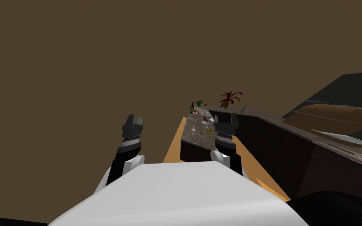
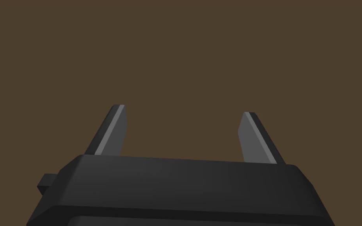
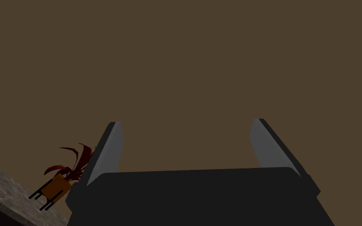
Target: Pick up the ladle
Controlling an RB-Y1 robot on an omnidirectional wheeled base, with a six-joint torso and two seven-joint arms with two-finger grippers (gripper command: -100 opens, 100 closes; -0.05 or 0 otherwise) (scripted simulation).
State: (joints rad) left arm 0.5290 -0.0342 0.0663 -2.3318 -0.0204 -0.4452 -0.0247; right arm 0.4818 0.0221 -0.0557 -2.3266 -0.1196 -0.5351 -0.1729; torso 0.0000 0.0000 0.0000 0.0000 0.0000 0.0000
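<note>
We are at the approach step, with nothing gripped yet. The left gripper (image 2: 184, 112) hangs at our 11 o'clock, its 2 fingers spread and empty. The right gripper (image 1: 224, 117), at 1 o'clock by the stone-topped counter (image 1: 195, 139), is also spread wide. What we take for the ladle (image 1: 193, 126), a small pale utensil, lies on that counter at 9 o'clock of the right gripper, with a dark bottle (image 1: 192, 108) beyond it at 12. Next, we judge, the right arm must tip down and swing toward the handle, whose direction is too small to read.
</note>
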